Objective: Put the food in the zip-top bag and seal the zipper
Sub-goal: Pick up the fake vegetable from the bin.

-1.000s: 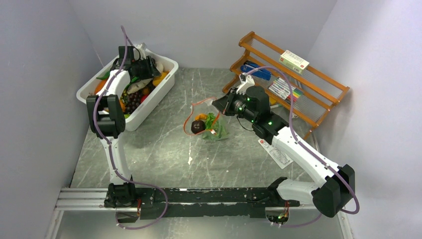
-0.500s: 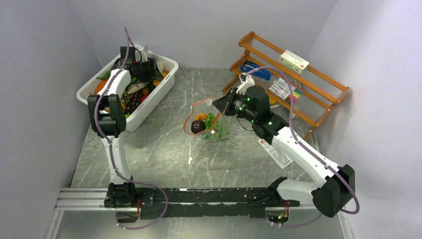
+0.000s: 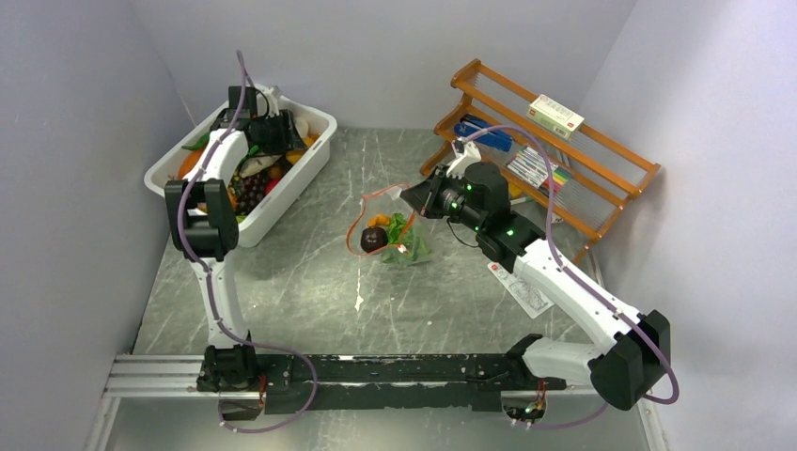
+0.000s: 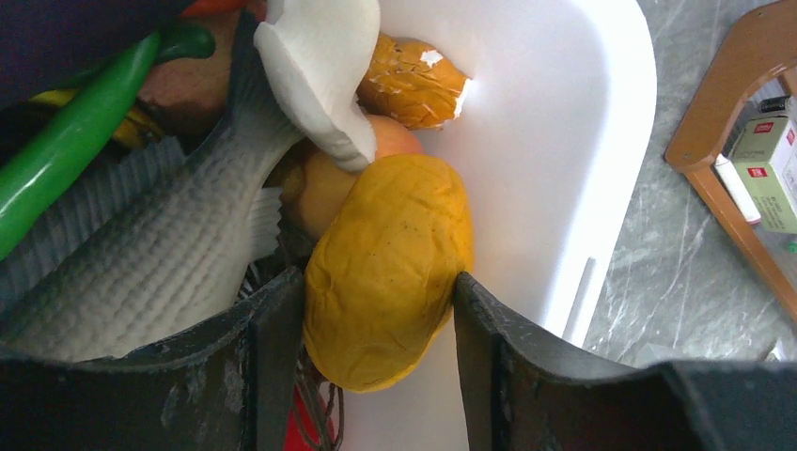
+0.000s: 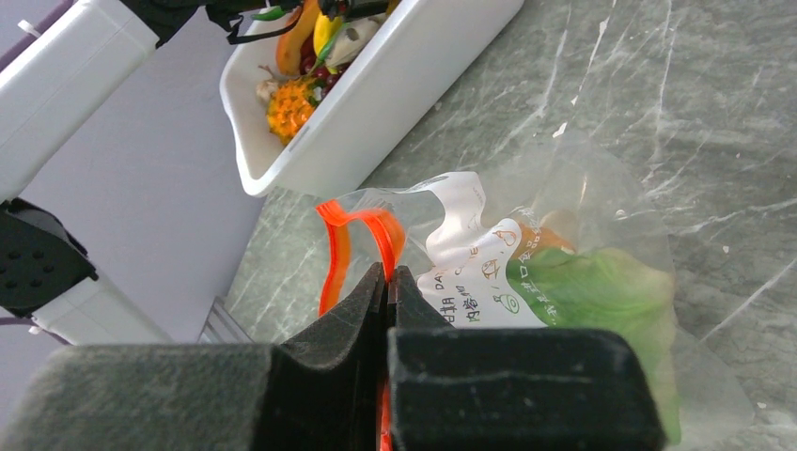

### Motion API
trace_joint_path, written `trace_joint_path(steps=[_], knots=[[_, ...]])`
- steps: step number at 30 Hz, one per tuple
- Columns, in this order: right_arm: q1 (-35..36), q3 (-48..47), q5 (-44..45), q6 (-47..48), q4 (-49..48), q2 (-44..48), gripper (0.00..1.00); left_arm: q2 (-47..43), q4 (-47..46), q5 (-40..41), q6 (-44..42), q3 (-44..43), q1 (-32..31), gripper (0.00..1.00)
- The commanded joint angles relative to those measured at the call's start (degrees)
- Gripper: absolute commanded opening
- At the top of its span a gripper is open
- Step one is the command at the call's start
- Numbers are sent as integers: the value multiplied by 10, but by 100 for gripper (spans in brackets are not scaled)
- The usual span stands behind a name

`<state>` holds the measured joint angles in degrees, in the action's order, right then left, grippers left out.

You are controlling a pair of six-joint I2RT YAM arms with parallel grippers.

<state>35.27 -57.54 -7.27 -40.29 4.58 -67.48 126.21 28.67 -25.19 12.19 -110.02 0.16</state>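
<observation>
Gripping a plump yellow-orange toy fruit (image 4: 395,235) from either side, the left gripper (image 4: 379,287) is seen low in the white plastic tub (image 4: 564,113) at the table's 10 o'clock. Its fingers appear pressed against the fruit's flanks, and the fruit's long axis is laid from 1 to 7 o'clock in the wrist view, in line with them. The clear zip-top bag (image 3: 406,246), already loaded with a leafy green lettuce (image 3: 399,228) and a dark purple piece (image 3: 373,239), is found at about 4 o'clock from that gripper, well apart, its mouth held open toward 10 o'clock. The bag's thin orange-red zipper strip (image 5: 336,244) is pinched in the clenched right gripper (image 5: 387,277), on the arm nearer the bag. Against the view a second ago, the left wrist is shifted slightly toward 4 o'clock, while the bag and right arm are unchanged.
</observation>
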Motion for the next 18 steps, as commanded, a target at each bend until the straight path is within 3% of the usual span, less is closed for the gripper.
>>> trace_joint_path(steps=[1,18], knots=[[2,-8,-4,-7,-32,13,0,-54,0,41,-9,22,-2,29],[2,-3,-4,-7,-33,10,0,-233,-80,72,15,181,-2,27]])
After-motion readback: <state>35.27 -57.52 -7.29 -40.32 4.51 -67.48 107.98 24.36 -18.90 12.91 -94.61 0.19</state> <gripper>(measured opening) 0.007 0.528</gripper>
